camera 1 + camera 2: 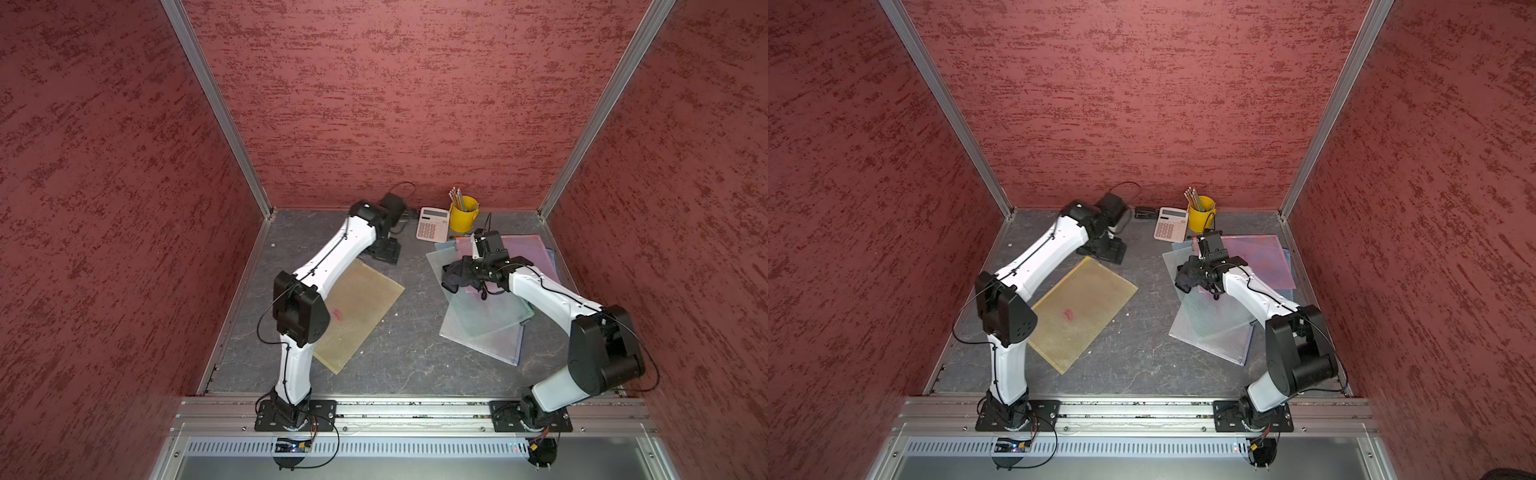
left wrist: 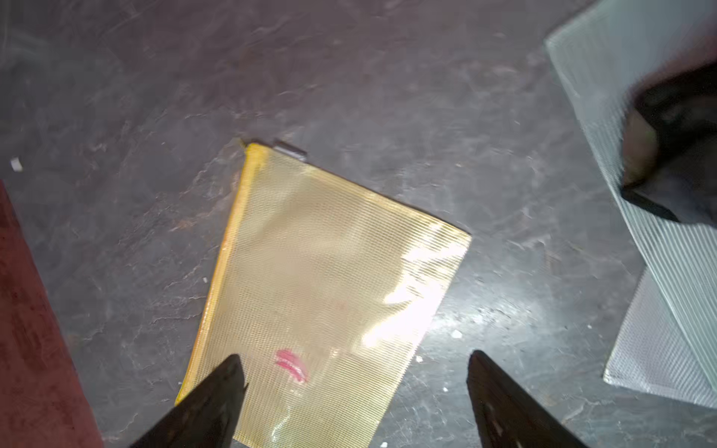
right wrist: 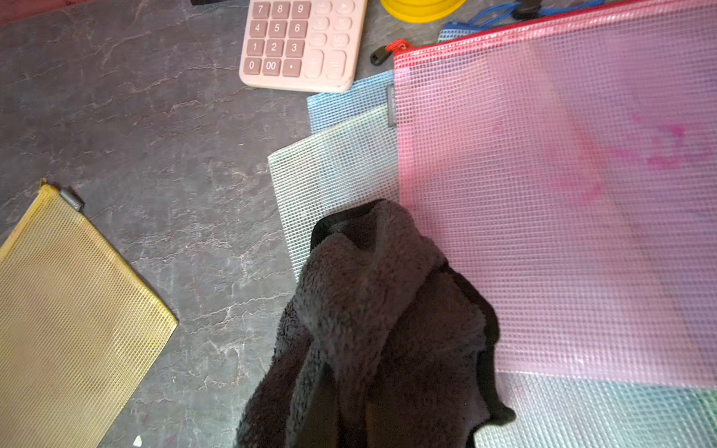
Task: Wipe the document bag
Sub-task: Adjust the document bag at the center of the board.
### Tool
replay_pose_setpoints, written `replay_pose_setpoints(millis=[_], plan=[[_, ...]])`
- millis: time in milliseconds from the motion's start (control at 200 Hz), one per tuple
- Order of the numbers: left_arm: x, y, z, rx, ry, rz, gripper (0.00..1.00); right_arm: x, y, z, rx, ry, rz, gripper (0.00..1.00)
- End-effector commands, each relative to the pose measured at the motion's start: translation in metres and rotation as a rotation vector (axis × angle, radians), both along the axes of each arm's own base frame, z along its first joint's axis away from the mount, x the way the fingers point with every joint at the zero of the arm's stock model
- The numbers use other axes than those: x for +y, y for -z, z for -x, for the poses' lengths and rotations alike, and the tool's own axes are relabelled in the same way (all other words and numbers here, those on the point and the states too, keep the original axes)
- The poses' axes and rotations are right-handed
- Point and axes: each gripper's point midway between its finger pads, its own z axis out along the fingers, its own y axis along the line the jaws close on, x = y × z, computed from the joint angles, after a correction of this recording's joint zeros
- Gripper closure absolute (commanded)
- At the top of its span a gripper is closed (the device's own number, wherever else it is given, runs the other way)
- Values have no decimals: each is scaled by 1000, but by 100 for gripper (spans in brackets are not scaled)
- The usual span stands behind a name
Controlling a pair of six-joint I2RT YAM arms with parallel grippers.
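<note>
The yellow see-through mesh plastic document bag (image 2: 329, 271) looks slick. Its woven grid throws a bright glare on one side, and there's a smeary red mark (image 2: 291, 364) on the skin. The grey stone-look tabletop (image 2: 349, 97) is mostly matt with pale veins and a bit of sheen in spots. The dark fuzzy fleece cloth (image 3: 372, 329) is soft, nappy and totally dull. The pink mesh plastic bag (image 3: 562, 194) has the same gridded, half-clear finish. The pink plastic calculator (image 3: 298, 42) is smooth and satin. The red walls (image 1: 374, 104) are rough and plaster-like — the aluminium corner posts (image 1: 216, 104) are plain brushed metal. The white arm shells (image 1: 332, 253) are glossy plastic.
</note>
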Motion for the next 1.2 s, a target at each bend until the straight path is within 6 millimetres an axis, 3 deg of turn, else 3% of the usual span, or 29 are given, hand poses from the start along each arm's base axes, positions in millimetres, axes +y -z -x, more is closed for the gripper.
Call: replay_pose_setpoints(millis=[0, 105, 316, 641, 847, 1197], plan=[[42, 32, -14, 49, -44, 112, 9, 26, -20, -5, -63, -73, -53, 100], [73, 50, -25, 32, -86, 152, 9, 51, -22, -1, -80, -134, -49, 100], [96, 92, -41, 63, -108, 151, 9, 85, -19, 7, -81, -205, -55, 100], [103, 152, -27, 189, -152, 160, 19, 99, -15, 11, -80, -233, -46, 100], [107, 175, -21, 227, -186, 152, 23, 104, -16, 9, -78, -254, -43, 100], [95, 194, 3, 297, -263, 233, 78, 106, -13, 10, -79, -258, -32, 100]])
